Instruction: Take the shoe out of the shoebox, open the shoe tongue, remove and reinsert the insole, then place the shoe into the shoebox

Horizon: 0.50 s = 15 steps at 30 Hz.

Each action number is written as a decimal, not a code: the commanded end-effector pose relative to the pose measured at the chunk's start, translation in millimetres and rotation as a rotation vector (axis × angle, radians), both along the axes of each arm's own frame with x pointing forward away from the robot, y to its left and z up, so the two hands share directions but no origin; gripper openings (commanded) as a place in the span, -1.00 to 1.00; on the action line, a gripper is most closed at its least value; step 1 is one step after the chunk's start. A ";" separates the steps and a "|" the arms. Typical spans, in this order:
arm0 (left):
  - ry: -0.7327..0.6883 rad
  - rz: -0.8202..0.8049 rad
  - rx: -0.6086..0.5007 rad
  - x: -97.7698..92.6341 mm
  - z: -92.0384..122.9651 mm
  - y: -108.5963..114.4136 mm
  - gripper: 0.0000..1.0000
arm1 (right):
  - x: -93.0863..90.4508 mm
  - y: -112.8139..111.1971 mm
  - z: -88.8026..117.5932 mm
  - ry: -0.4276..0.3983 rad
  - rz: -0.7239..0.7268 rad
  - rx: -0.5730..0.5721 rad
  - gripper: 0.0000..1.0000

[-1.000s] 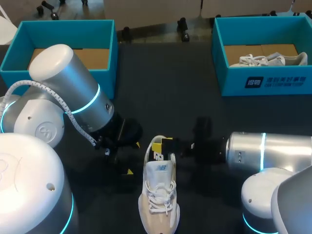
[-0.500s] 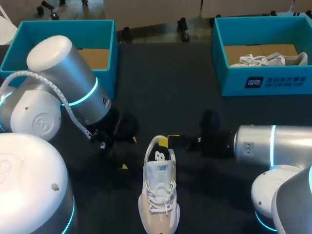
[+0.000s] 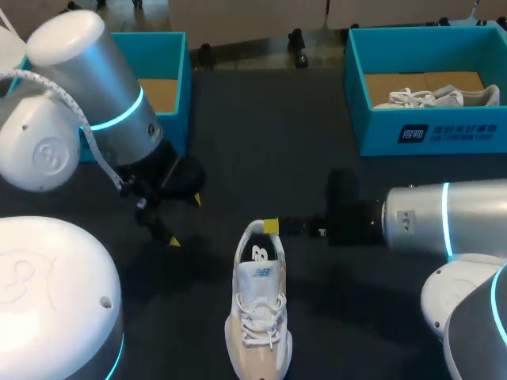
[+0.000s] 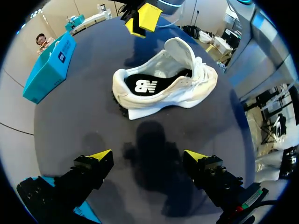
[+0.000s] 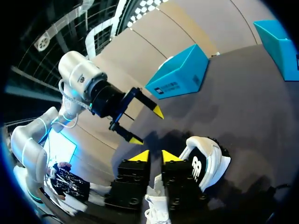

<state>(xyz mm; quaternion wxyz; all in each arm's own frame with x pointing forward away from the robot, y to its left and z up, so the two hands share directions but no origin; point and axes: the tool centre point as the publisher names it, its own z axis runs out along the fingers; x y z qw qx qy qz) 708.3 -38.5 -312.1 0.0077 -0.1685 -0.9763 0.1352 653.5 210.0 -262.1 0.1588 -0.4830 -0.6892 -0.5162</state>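
A white shoe (image 3: pixel 257 317) stands upright on its sole on the dark table (image 3: pixel 261 134), outside both boxes. In the head view its toe points to 6 o'clock, toward the robot, and its heel to 12 o'clock. The tongue is lifted, and a dark insole (image 3: pixel 259 255) with a white mark shows inside the heel.

The right gripper (image 3: pixel 271 227) comes in from 3 o'clock and hovers just beside the heel, at about 1 o'clock from it. Its yellow fingertips (image 5: pixel 140 155) are pressed nearly together with nothing between them.

The left gripper (image 3: pixel 184 221) sits at about 10 o'clock from the heel, well apart from the shoe. Its fingers are spread wide and hold nothing. In its own wrist view the shoe lies ahead of it on the table.

A teal left shoebox (image 3: pixel 150 38) stands at 11 o'clock on the table. A matching right shoebox (image 3: pixel 444 134) stands at 1 o'clock, with a second white shoe (image 3: pixel 432 97) lying inside.
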 end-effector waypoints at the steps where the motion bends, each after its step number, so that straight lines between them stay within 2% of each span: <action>1: -0.015 -0.037 0.045 5.1 20.7 12.9 1.00 | 0.0 5.6 6.5 0.085 -0.054 -0.213 -1.00; 3: -0.040 -0.088 0.106 9.8 25.9 19.2 1.00 | 0.1 5.8 6.7 0.156 -0.093 -0.273 -1.00; 4: -0.055 -0.121 0.134 12.5 30.1 23.1 1.00 | 0.1 5.8 6.7 0.156 -0.093 -0.273 -1.00; 15: -0.055 -0.121 0.134 12.5 30.1 23.1 1.00 | 0.1 5.8 6.7 0.156 -0.093 -0.273 -1.00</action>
